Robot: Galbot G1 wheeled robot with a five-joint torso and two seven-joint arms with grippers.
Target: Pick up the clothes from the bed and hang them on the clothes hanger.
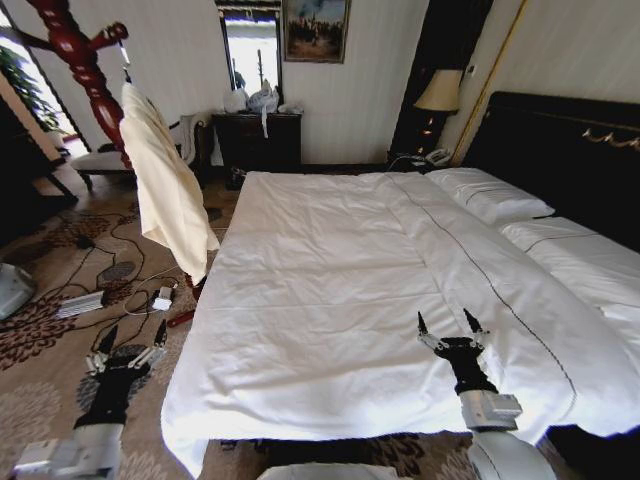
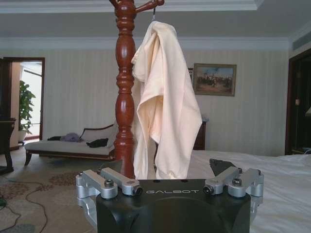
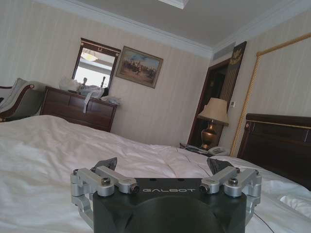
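Observation:
The pale cream clothes [image 1: 165,185] hang off the floor from the clothes hanger, whose wire hook [image 1: 124,62] catches an arm of the dark-red coat stand [image 1: 82,70]; the hanger's shoulders are covered by the fabric. From the left wrist the clothes [image 2: 165,107] drape beside the stand [image 2: 125,97]. My left gripper [image 1: 135,335] is open and empty, well above the carpet in front of the garment. To the right, my right gripper [image 1: 446,322] is open and empty above the white bed [image 1: 320,270] by its near long side. Both wrist views show their grippers [image 2: 163,170] [image 3: 163,164] holding nothing.
Cables and power strips [image 1: 85,300] lie on the patterned carpet left of the bed. A chaise [image 2: 68,145] stands behind the stand. Against the far wall are a dark dresser [image 1: 258,135] and a lamp [image 1: 438,92]. Pillows [image 1: 495,195] lie at the headboard.

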